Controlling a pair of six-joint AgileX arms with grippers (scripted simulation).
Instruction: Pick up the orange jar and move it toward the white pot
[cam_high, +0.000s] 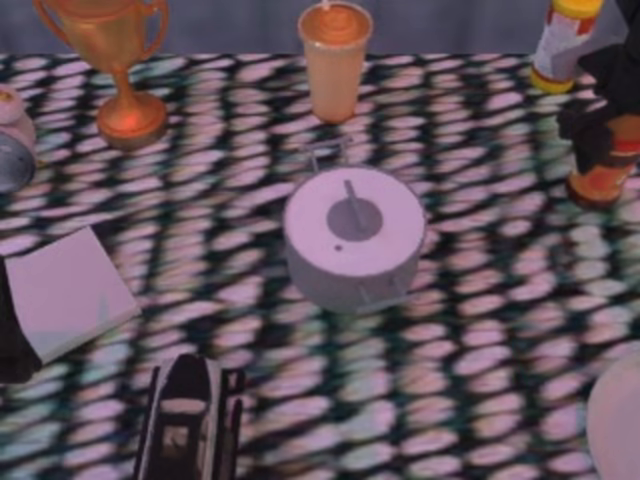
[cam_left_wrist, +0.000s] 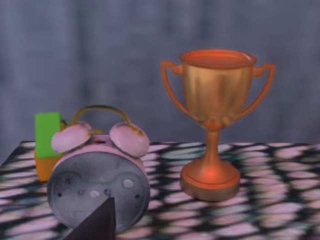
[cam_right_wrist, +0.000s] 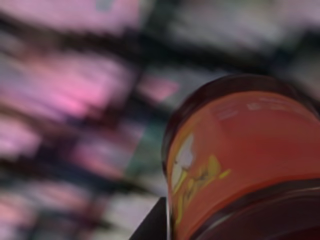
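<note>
The orange jar is at the table's far right, with my right gripper coming down over it and shut on it. The right wrist view shows the jar up close and tilted, its yellowish label visible, with a dark fingertip against its side. The white pot, with its flat lid and grey knob, stands at the table's middle, well to the left of the jar. My left gripper is parked open at the front left; one dark fingertip shows in the left wrist view.
Along the back stand a gold trophy, a pale-orange cup with a straw and a yellow-capped white bottle. An alarm clock sits at the far left, a white square slab at the front left, a white round object at the front right.
</note>
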